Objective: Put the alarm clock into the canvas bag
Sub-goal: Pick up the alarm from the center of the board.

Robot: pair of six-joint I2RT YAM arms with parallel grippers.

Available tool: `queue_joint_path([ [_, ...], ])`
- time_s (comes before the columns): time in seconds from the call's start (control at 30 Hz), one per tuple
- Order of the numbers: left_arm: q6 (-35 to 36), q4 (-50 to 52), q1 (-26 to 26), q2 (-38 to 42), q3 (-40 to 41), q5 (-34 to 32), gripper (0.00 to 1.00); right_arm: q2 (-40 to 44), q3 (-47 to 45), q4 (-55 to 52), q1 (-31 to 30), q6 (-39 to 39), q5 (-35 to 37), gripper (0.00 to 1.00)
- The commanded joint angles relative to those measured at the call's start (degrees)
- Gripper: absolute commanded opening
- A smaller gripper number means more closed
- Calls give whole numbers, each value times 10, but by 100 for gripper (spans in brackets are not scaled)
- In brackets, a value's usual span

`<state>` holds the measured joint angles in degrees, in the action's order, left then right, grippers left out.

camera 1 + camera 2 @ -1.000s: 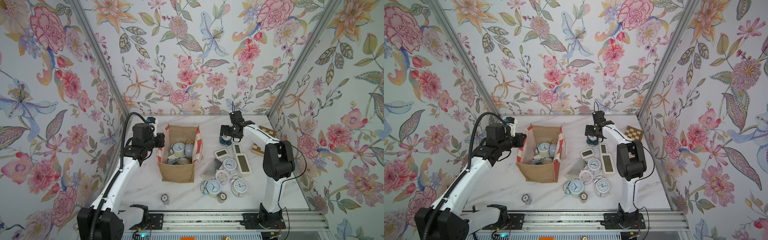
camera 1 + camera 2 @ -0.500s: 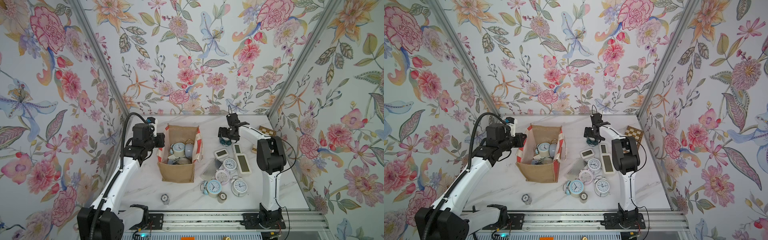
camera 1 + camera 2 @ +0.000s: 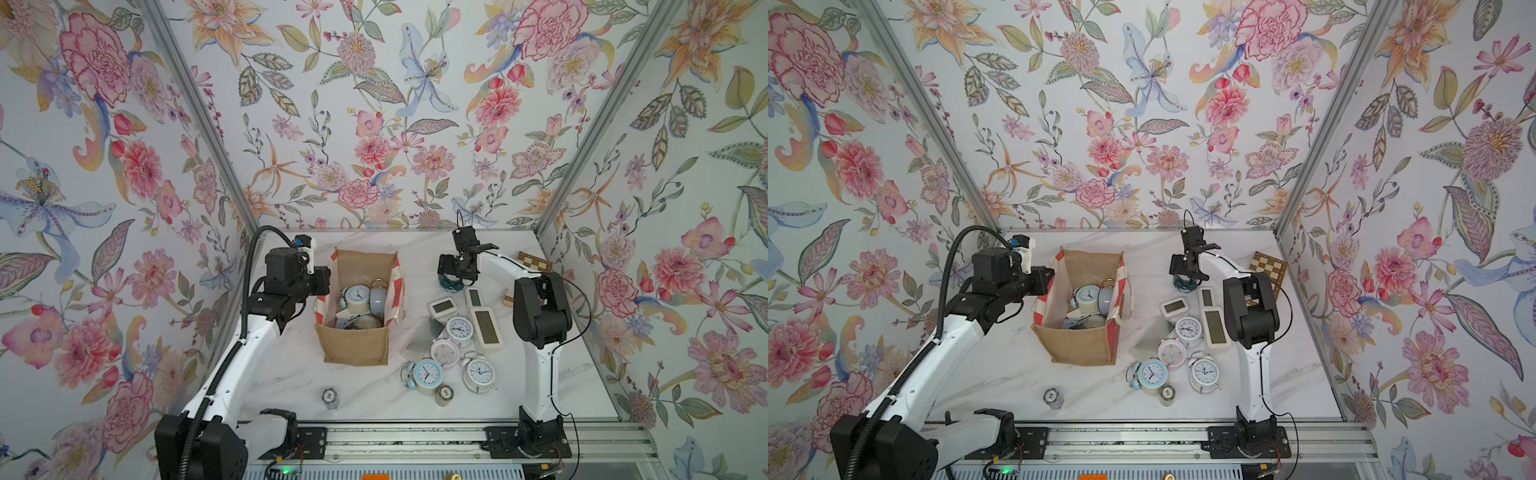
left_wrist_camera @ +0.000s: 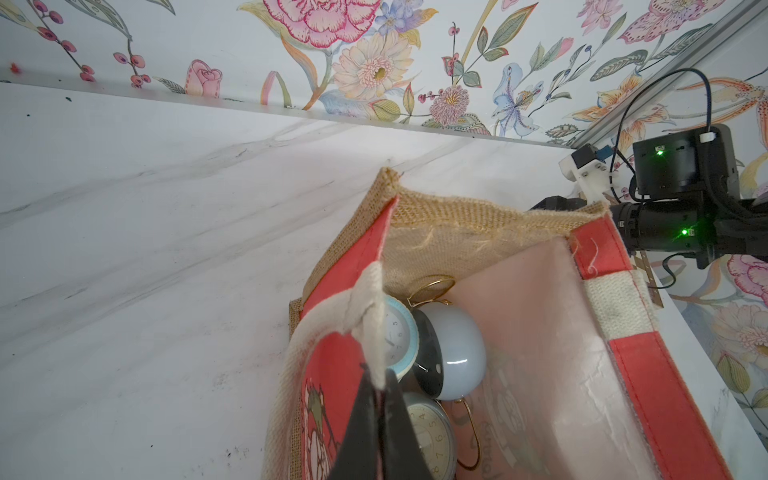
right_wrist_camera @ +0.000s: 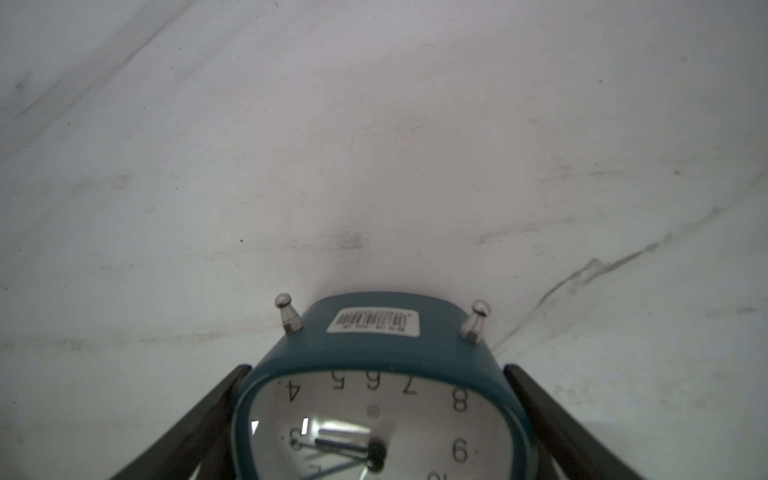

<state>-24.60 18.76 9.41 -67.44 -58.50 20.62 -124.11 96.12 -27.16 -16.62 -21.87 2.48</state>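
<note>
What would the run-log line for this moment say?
left gripper: shut on white handle | right gripper: fingers flank teal alarm clock, grip unclear | canvas bag: upright, clocks inside

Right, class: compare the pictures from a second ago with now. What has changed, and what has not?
The right arm swung its elbow inward and the right pincer lowered around the dark teal round alarm clock, jaws narrowing; a firm grip is not certain. The left pincer stays shut on the white looped handle of the tan burlap canvas bag; the bag has not moved.
</note>
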Motion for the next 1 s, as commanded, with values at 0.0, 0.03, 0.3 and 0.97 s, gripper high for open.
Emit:
queue_joint_path([
  [0.0, -9, -56, 4, 21, -6, 12, 0, 5, 7, 0, 1, 6, 9, 79],
  [0.03, -8, -56, 4, 21, -6, 12, 0, 9, 7, 0, 1, 8, 9, 77],
  [0.3, -9, -57, 4, 21, -7, 11, 0, 55, -7, 1, -2, 22, 12, 67],
  [0.97, -11, -63, 4, 20, -2, 16, 0, 239, 11, -10, -76, 59, -17, 58],
])
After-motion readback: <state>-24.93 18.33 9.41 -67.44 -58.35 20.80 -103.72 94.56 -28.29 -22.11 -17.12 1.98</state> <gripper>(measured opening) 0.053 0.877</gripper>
